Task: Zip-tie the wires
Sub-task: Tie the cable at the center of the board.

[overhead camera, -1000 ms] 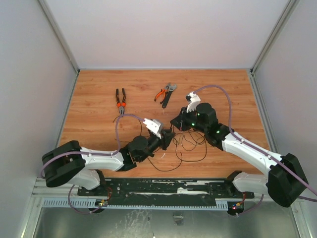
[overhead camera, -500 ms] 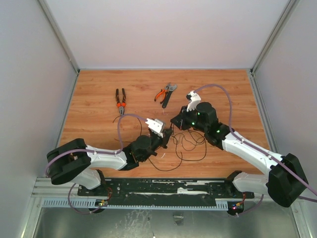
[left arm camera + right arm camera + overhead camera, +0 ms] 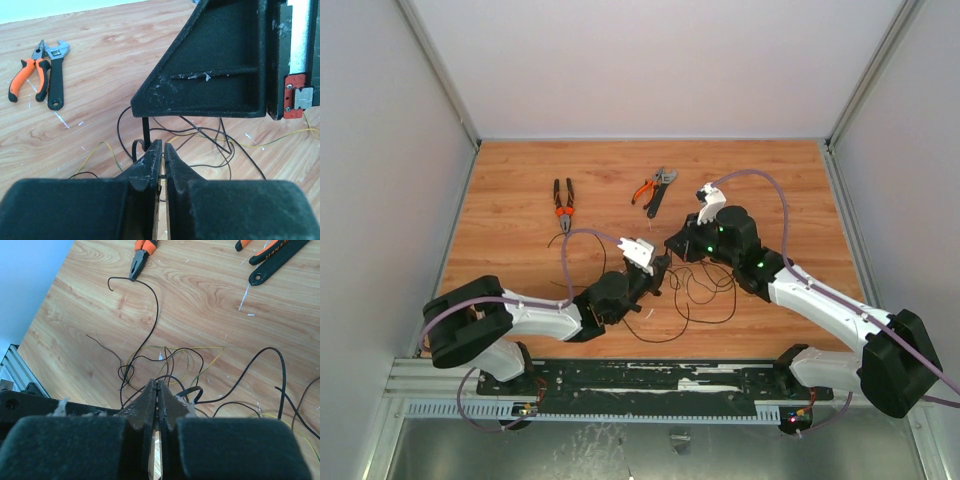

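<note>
The wires point(image 3: 705, 290) — loose black loops and coils lying on the table point(image 3: 520, 170) near its middle, under and just beyond the two hands. A few thin yellow strands mixed in among the black. One long strand arcing away to a hooked end just beside the nose of the long-nosed pliers point(image 3: 563, 203).

The zip tie point(image 3: 146, 131) — a thin black strip standing upright over the tangle, its top under the right hand, its foot curled just beside the left fingertips. Touching them or not: cannot tell.

Left hand point(image 3: 658, 272) low over the near edge of the wires, fingers point(image 3: 150, 162) drawn all but together, only a slit between. Whether anything is pinched in that slit cannot be told.

Right hand point(image 3: 672, 246) close opposite the left, nearly meeting it, fingers pressed together. A curved black band sits just beside its tip in the right wrist view; a grip on it cannot be made out.

Farther back on the wood, well apart from the tangle, orange-handled pliers point(image 3: 643, 189) and a black wrench point(image 3: 660, 192) side by side.
</note>
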Robot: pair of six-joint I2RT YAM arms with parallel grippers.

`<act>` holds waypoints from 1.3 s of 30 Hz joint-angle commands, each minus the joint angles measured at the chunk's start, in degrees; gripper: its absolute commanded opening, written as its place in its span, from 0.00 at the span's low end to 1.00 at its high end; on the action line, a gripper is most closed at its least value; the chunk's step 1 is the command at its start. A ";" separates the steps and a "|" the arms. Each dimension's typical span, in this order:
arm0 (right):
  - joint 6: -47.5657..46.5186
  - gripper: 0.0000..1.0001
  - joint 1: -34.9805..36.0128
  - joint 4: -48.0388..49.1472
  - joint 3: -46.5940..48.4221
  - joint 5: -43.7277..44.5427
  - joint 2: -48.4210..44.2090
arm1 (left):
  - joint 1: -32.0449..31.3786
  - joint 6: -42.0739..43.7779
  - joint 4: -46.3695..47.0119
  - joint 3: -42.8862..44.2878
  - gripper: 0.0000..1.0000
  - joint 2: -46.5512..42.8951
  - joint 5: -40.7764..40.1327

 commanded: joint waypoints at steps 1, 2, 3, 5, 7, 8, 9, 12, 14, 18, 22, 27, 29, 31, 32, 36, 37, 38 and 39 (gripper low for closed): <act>0.73 0.00 0.74 0.70 1.65 0.02 -0.50 | -0.31 1.53 2.22 2.23 0.10 1.24 -1.57; 0.74 0.00 0.78 0.70 1.64 0.01 -0.42 | -0.23 1.61 2.50 2.40 0.10 1.44 -1.74; 0.74 0.00 0.73 0.70 1.59 -0.05 -0.37 | -0.22 1.65 2.69 2.60 0.09 1.58 -1.68; 0.74 0.00 0.78 0.70 1.53 -0.01 -0.24 | -0.22 1.57 3.01 2.85 0.09 1.81 -1.63; 0.83 0.00 0.78 0.78 1.48 -0.01 -0.20 | -0.22 1.72 2.95 3.04 0.09 1.97 -1.63; 0.83 0.00 0.78 0.79 1.48 0.02 -0.20 | -0.21 1.82 2.97 3.05 0.07 2.05 -1.63; 0.82 0.00 0.87 0.79 1.47 0.09 -0.25 | -0.16 1.91 2.98 3.09 0.06 2.11 -1.63; 0.70 0.00 0.87 0.64 1.51 0.37 -0.43 | -0.13 1.68 2.70 2.93 0.00 2.17 -1.60; 0.88 0.00 0.87 0.70 1.60 0.69 -0.63 | -0.13 1.38 2.57 2.81 0.00 2.32 -1.56; 1.03 0.00 0.81 0.50 2.72 0.66 -0.56 | -0.14 0.06 2.48 2.51 0.00 2.97 -0.94; 1.17 0.00 0.82 -0.09 4.21 1.36 -0.54 | -0.21 -0.47 2.46 1.87 0.00 3.50 -0.91; 0.74 0.00 0.78 -0.73 5.77 2.74 -0.86 | -0.19 -0.76 2.80 0.64 0.00 3.28 -1.51; 0.63 0.00 0.78 -1.00 6.02 2.51 -0.61 | -0.21 -0.52 3.11 0.34 0.00 2.95 -1.62; 0.64 0.00 0.78 -1.13 5.88 2.44 -0.31 | -0.22 -0.13 3.11 0.21 0.00 2.56 -1.89; 0.65 0.00 0.76 -1.14 5.79 2.47 -0.14 | -0.24 0.04 3.07 0.20 0.00 2.22 -2.22; 0.41 0.00 0.74 -1.36 5.60 2.73 0.14 | -0.17 0.49 2.45 -0.49 0.35 -1.02 -2.57; 0.26 0.00 0.78 -1.44 5.66 2.85 0.15 | -0.09 0.51 2.31 -1.06 0.40 -2.07 -2.51; 0.18 0.00 0.78 -1.60 5.79 2.96 0.22 | -0.12 0.52 2.17 -1.67 0.45 -3.29 -2.51; 0.01 0.00 0.76 -1.78 5.92 3.02 0.26 | -0.14 0.52 1.79 -2.40 0.49 -4.67 -2.52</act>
